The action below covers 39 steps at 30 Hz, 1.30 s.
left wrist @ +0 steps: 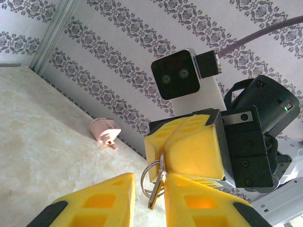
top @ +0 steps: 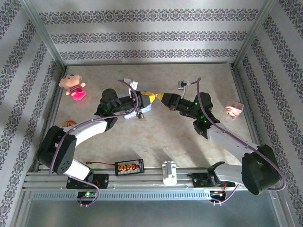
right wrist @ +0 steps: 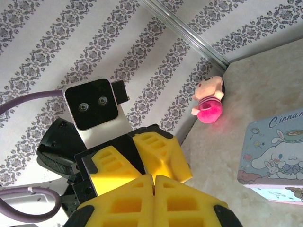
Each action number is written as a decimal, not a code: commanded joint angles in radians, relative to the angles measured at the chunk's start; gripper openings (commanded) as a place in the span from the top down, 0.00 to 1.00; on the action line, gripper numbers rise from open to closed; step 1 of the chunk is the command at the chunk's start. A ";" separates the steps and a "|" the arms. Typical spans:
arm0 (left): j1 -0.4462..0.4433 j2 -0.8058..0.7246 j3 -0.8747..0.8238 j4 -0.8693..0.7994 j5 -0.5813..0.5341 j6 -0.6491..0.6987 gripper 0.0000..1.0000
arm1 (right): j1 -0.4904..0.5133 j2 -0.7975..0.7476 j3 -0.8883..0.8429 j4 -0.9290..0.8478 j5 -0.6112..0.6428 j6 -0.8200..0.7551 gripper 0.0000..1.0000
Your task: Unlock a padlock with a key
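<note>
Patterned wallpaper walls in a pale marbled desk [top: 165, 142], above whose middle the two hands meet tip to tip. The right hand [right wrist: 154, 182] is closed tight on a key ring [left wrist: 147, 176], and the key [left wrist: 155, 196] dangles from it into the narrow gap of the left hand [left wrist: 149, 189], whose fingers stand slightly apart, not clamping it. What looks like the padlock [top: 140, 115], too small to be sure, lies just beside the pale blue tin [right wrist: 277, 151].

Yellow right end effector [right wrist: 154, 178], pale blue tin [right wrist: 277, 151], pink doll [right wrist: 208, 101], purple-striped wallpaper [top: 142, 35].
</note>
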 commanded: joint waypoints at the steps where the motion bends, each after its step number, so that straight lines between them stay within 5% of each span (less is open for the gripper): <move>1: 0.013 -0.025 0.000 0.032 -0.004 0.020 0.77 | 0.009 -0.003 0.018 0.043 -0.012 -0.015 1.00; 13: 0.020 -0.047 -0.009 0.026 -0.008 0.023 0.82 | 0.009 0.006 0.020 0.044 -0.012 -0.013 1.00; 19: 0.025 -0.053 -0.011 0.018 -0.005 0.024 0.99 | 0.010 0.011 0.030 0.047 -0.017 -0.010 1.00; 24: 0.027 -0.060 -0.002 0.007 0.010 0.031 1.00 | 0.009 0.013 0.036 0.043 -0.027 -0.013 1.00; 26: 0.032 -0.071 0.011 -0.027 0.034 0.047 1.00 | 0.002 0.006 0.036 0.028 -0.035 -0.027 0.84; 29: 0.038 -0.116 0.051 -0.191 0.071 0.137 1.00 | -0.020 -0.029 0.021 0.004 -0.037 -0.059 0.68; 36: 0.035 -0.198 0.292 -1.008 0.073 0.550 1.00 | -0.047 -0.169 -0.024 -0.064 -0.092 -0.224 0.42; 39: 0.029 -0.208 0.353 -1.175 0.079 0.642 1.00 | -0.045 -0.219 -0.031 -0.097 -0.124 -0.304 0.42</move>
